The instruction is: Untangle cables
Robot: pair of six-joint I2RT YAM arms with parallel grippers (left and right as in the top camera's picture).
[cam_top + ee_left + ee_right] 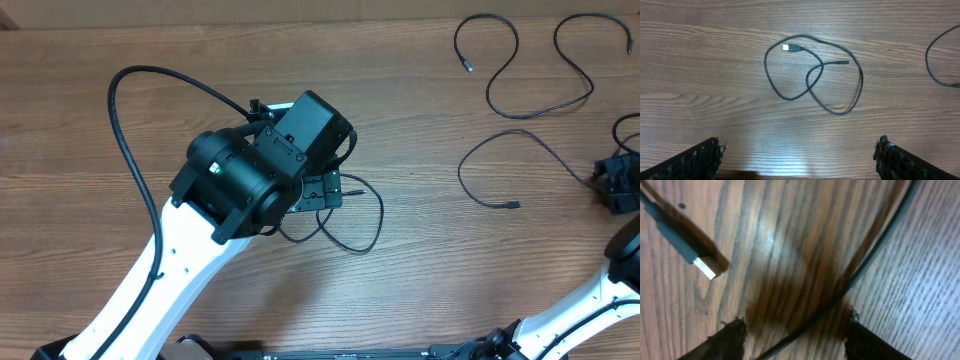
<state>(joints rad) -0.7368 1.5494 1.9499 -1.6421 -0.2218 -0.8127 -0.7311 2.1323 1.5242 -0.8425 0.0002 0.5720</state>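
Right gripper [795, 325] is straddling a thin black cord [860, 272] on the wooden table [420, 300], far right, jaws apart, nothing pinched: a grasp is lining up. The cord is running diagonally between the fingers [732, 337], its silver-tipped plug [702, 265] pointing down-right. Next: a square pinch, then a short shift and a release. Left gripper [799, 145] is hovering wide open above a crossed black loop [796, 48], plug facing left.

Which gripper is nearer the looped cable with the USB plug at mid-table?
Left. The left gripper hangs directly above that looped cable; the right gripper is far off at the right edge of the table, low over another cable.
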